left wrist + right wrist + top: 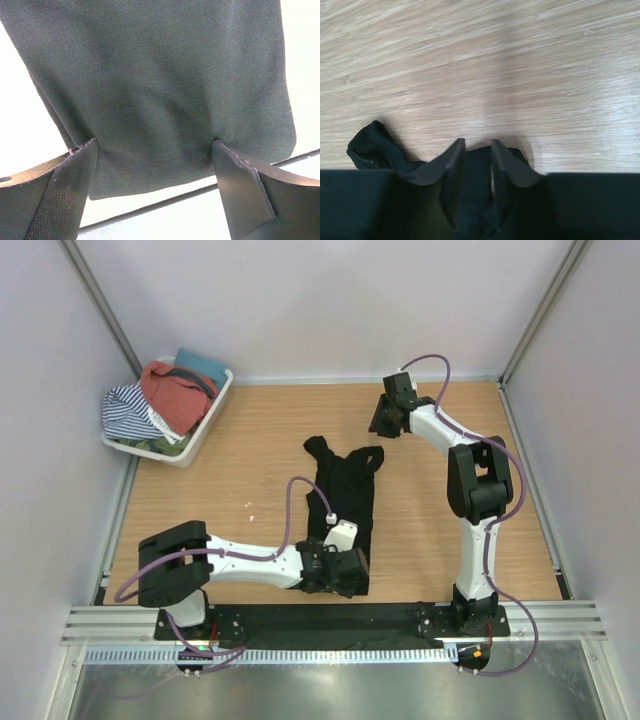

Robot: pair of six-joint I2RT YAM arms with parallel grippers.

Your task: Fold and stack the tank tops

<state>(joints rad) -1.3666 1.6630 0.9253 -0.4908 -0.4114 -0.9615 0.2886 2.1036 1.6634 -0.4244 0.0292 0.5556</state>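
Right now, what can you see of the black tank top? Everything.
The black tank top is plain dark knit cloth. It lies flat and lengthwise on the wooden table and looks folded narrow. Its straps are bunched at the far end and its hem is at the near edge. The left gripper straddles the hem, its open fingers pressing the cloth. The right gripper hangs by the straps; contact is unclear.

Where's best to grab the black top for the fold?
Probably the near hem, pinched from the robot's side. The top lies flat, lengthwise, straps far; the hem is a straight free edge, and the open left gripper straddles it.
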